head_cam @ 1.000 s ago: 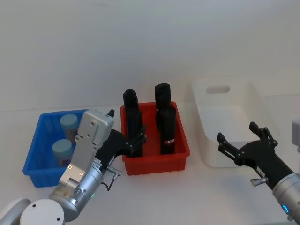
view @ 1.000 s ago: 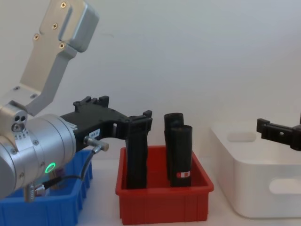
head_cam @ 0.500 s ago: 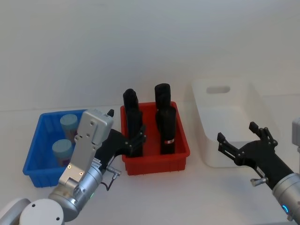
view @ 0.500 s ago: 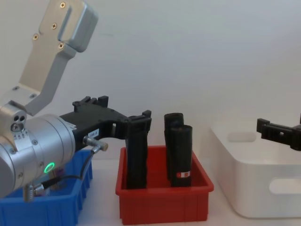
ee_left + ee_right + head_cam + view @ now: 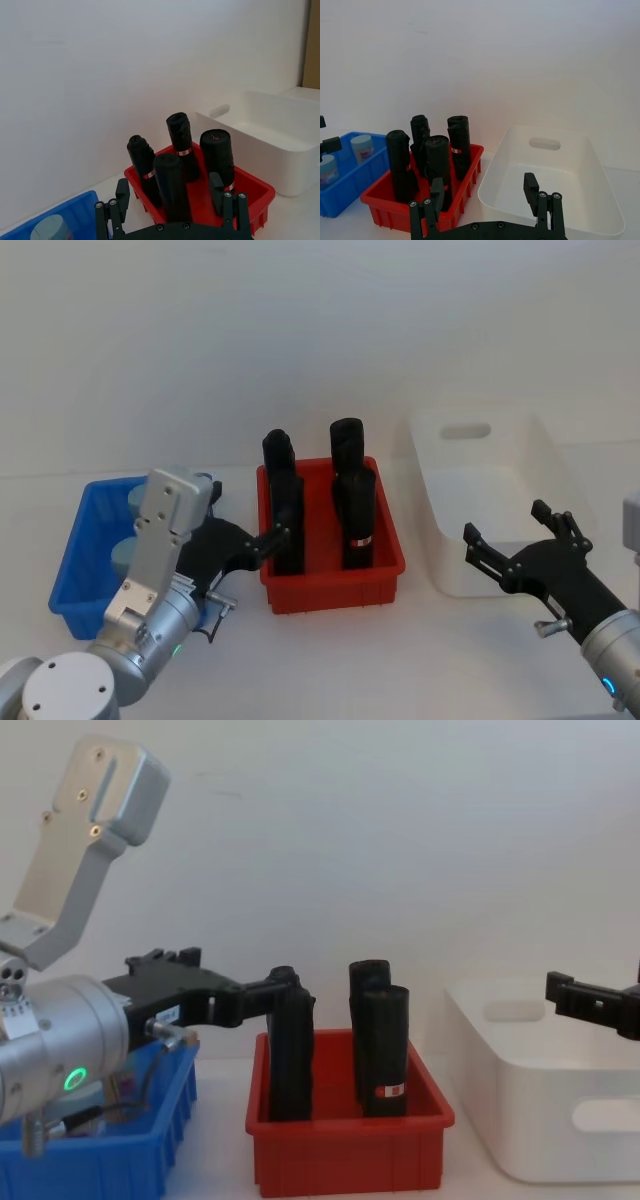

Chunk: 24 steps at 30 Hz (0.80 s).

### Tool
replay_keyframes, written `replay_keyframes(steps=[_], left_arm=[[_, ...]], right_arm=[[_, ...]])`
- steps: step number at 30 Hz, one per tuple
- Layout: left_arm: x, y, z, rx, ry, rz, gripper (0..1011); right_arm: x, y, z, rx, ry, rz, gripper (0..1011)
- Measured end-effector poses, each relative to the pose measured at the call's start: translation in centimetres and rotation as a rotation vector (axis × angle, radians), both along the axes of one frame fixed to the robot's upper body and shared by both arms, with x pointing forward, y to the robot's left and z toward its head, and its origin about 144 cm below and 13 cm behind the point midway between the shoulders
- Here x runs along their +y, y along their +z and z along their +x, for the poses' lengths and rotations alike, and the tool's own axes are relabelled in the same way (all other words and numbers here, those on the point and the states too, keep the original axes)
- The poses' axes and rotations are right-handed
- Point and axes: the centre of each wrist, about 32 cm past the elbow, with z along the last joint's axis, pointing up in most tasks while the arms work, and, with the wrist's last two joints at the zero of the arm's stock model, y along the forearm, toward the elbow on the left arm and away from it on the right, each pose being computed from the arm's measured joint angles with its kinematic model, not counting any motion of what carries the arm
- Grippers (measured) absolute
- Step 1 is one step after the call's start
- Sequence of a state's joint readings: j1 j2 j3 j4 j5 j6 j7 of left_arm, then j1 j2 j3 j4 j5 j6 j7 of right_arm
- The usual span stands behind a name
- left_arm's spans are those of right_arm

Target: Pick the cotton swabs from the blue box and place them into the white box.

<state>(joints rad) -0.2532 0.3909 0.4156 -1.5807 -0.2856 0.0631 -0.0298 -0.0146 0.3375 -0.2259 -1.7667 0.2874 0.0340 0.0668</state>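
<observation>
The blue box (image 5: 70,585) sits at the left of the table. Two cotton swabs jars stand in it, one (image 5: 361,146) farther back and one (image 5: 326,170) nearer, both largely covered by my left arm in the head view. A jar lid (image 5: 50,227) shows in the left wrist view. My left gripper (image 5: 245,512) is open and empty. It hovers over the box's right edge, with its fingers reaching toward the red bin. The white box (image 5: 480,418) stands at the right, with nothing in it. In front of it, my right gripper (image 5: 505,522) hangs open and empty.
A red bin (image 5: 330,585) holding several tall black cylinders (image 5: 355,510) stands between the blue box and the white box. In the chest view, my left gripper's near fingertip (image 5: 288,982) overlaps the front-left cylinder. A pale wall rises behind the table.
My left arm has swung left and back, carrying its open gripper from over the red bin's left side toward the blue box. The right arm has not moved.
</observation>
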Motion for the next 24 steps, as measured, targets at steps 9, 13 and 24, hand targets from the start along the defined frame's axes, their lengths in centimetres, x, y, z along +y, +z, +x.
replay_keyframes(steps=[9, 13, 24], left_arm=[[1.7, -0.5, 1.0, 0.08, 0.054, -0.034, 1004], [2.5, -0.7, 1.3, 0.107, 0.081, -0.045, 1004], [5.1, -1.4, 2.3, 0.177, 0.182, -0.045, 1004]], right_arm=[[0.0, 0.0, 0.0, 0.0, 0.0, 0.0, 1002], [0.0, 0.0, 0.0, 0.0, 0.0, 0.0, 1002], [0.0, 0.0, 0.0, 0.0, 0.0, 0.0, 1002]])
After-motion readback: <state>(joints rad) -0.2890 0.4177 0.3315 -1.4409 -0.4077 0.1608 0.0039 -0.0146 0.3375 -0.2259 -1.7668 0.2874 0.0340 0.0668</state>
